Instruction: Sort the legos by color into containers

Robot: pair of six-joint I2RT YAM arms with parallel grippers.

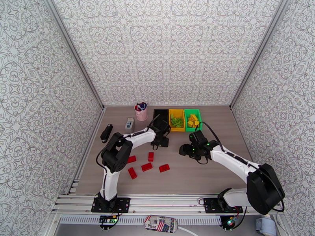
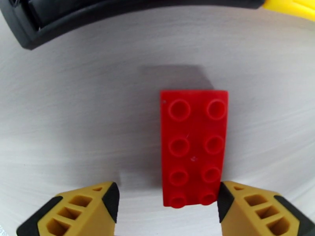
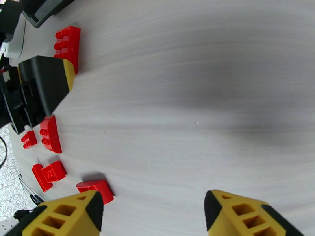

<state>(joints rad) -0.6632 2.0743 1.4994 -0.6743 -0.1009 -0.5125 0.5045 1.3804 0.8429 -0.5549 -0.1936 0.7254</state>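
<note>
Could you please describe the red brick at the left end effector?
Find the black bin, leftmost of three at the table's far edge. Just before it a red brick lies studs up between the left end effector's fingers, apart from the other red bricks nearer the arm bases.

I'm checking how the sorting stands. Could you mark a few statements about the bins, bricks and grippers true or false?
1. The yellow bin holds green bricks. True.
2. The green bin holds red bricks. False: yellow bricks lie in it.
3. A red brick lies studs up on the table between the open jaws of the left gripper. True.
4. The right gripper grips a brick. False: it is open over bare table.
</note>
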